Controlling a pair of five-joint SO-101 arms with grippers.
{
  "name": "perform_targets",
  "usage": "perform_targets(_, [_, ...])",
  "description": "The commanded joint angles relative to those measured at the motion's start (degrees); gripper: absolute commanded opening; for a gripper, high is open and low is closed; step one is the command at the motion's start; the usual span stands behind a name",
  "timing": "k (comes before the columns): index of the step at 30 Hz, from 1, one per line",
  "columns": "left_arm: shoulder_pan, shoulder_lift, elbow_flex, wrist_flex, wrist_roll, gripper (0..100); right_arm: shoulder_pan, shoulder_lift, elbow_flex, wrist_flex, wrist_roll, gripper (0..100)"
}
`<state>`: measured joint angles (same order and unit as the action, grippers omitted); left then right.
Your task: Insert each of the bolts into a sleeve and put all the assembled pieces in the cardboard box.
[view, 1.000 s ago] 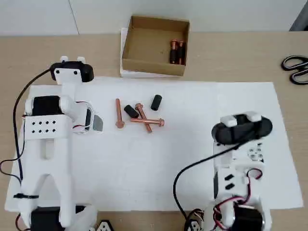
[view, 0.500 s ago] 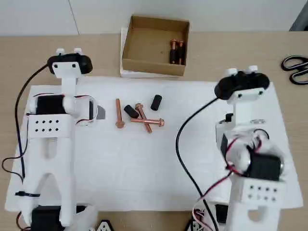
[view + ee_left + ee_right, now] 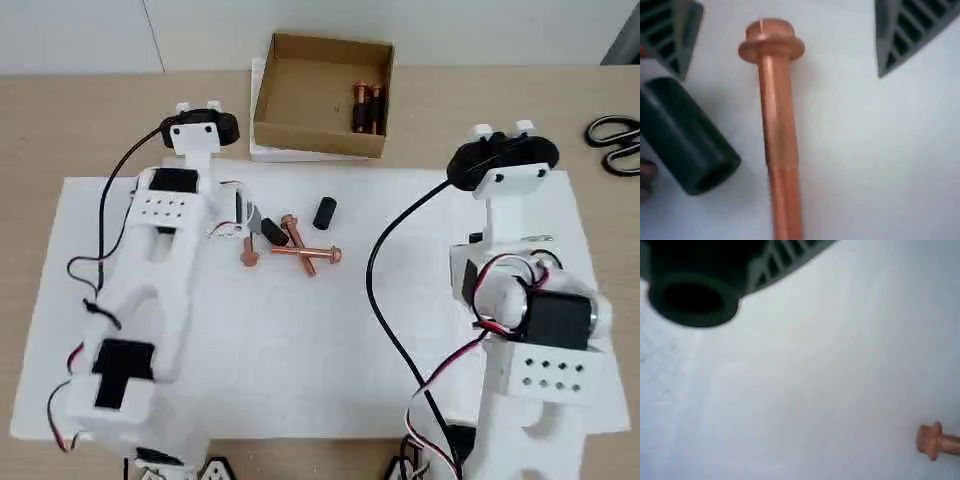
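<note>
Three copper bolts lie mid-sheet: one alone (image 3: 248,256) and two crossed (image 3: 303,249). Two black sleeves (image 3: 272,232) (image 3: 324,213) lie beside them. My left gripper (image 3: 246,222) hangs low over the lone bolt (image 3: 775,115), open, with a grey finger (image 3: 910,35) on each side of the bolt's head and a sleeve (image 3: 685,140) close by. The right arm (image 3: 500,190) stands at the sheet's right side. Its gripper (image 3: 705,275) is shut on a black sleeve (image 3: 692,300), held above the sheet; a bolt head (image 3: 930,440) shows farther off. The cardboard box (image 3: 275,100) holds two assembled pieces (image 3: 366,108).
A white sheet (image 3: 330,340) covers the wooden table. Scissors (image 3: 615,140) lie at the far right edge. The box sits beyond the sheet's far edge, on a white pad. Cables trail from both arms.
My left arm has swung right and come down over the lone bolt. The right arm unfolded and stretched forward a second ago, then stayed nearly still.
</note>
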<state>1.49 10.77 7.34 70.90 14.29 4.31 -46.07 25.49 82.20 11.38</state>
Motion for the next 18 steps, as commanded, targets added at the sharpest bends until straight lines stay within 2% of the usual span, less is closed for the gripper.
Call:
perform_targets(1, [0.4, 4.6, -6.1, -1.0, 1.4, 23, 0.2, -0.2, -3.2, 0.3, 0.1, 0.4])
perform_targets(6, [0.2, 10.1, -9.4, -1.0, 2.6, 23, 0.2, -0.3, -3.2, 0.3, 0.1, 0.4])
perform_targets(13, [0.5, 11.9, -9.4, -1.1, 2.6, 13, 0.0, -0.3, -3.2, -0.1, 0.1, 0.4])
perform_targets(18, [0.5, 12.1, -9.2, -1.0, 2.6, 12, 0.0, -0.3, -3.2, -0.2, 0.0, 0.4])
